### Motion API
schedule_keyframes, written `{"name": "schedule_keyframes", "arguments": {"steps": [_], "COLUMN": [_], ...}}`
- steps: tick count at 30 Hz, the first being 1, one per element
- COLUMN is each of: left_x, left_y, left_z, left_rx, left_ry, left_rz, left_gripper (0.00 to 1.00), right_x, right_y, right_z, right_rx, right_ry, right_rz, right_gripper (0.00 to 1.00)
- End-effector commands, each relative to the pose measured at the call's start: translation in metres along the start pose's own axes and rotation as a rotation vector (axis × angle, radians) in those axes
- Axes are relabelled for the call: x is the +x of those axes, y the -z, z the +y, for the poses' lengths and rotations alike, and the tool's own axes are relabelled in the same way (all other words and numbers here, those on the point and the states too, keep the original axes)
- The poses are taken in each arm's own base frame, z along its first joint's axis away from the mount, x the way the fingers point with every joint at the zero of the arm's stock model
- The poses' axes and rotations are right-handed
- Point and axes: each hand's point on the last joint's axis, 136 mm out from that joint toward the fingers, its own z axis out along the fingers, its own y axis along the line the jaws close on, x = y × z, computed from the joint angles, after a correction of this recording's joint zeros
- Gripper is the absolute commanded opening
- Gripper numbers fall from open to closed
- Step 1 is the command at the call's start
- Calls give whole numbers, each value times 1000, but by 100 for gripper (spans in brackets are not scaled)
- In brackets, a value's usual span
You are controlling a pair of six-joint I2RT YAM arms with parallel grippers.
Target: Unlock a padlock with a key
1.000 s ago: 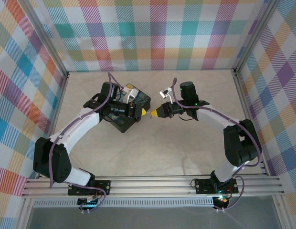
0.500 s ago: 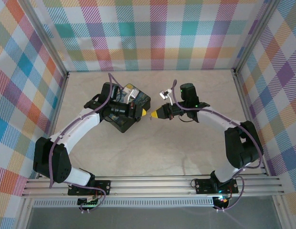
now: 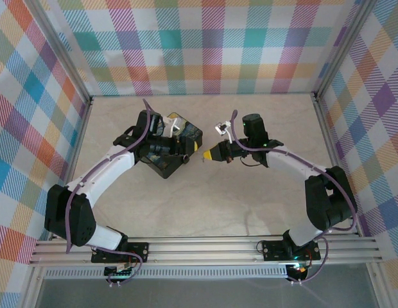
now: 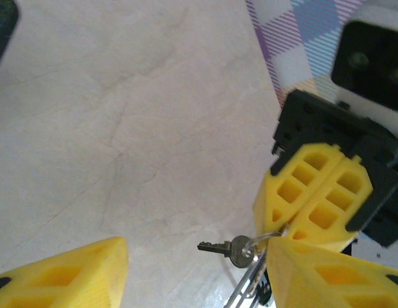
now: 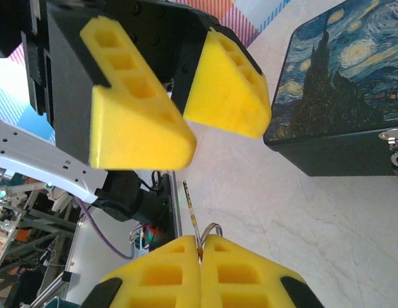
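The left hand (image 3: 194, 147) is released, its two wedge-shaped yellow fingers (image 5: 138, 122) standing apart with nothing between them. Their plastic is matte and moulded with square honeycomb pockets along the sides. Facing it tip to tip, the right hand (image 3: 208, 154) is clenched, its own yellow fingers (image 4: 314, 199) pressed flat together on a thin wire ring (image 4: 266, 235). The key (image 4: 219, 248) hangs from that ring just under the right fingertips, in the gap between the two hands and above the bench (image 4: 122, 128). It is slim, silvery metal with a round head and a small notched blade that points sideways. More slender metal pieces dangle below it at the picture's edge, too blurred to name. The bench is a pale, smooth surface with faint marble-like veins. Just beside the left hand sits a black box (image 5: 340, 83) with squared walls and a glossy lid painted in swirling blue and yellow, and a small shiny metal latch (image 5: 395, 138) on its front wall.
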Motion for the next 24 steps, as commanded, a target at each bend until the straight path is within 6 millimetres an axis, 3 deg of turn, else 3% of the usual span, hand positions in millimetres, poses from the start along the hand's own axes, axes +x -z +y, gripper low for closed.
{"name": "schedule_keyframes", "arguments": {"steps": [1, 5, 10, 12, 17, 24], "left_x": [-8, 0, 2, 6, 15, 19], "left_y": [4, -1, -10, -6, 9, 6], "left_z": [16, 40, 34, 43, 56, 45], "left_rx": [-112, -249, -219, -263, -245, -200], "left_ry": [111, 203, 281, 354, 625, 824], "left_rz": [-86, -160, -220, -228, -223, -134], "left_gripper": [60, 62, 64, 64, 66, 66], "right_x": [0, 3, 11, 15, 21, 17], "right_y": [6, 13, 15, 16, 16, -2], "right_z": [-3, -18, -17, -17, -8, -7], "right_rx": [49, 131, 136, 143, 182, 312], "right_ry": [11, -45, -73, -69, 47, 233], "right_rz": [-17, -30, -21, -19, -20, -19], "right_gripper": [3, 3, 2, 2, 3, 3]}}
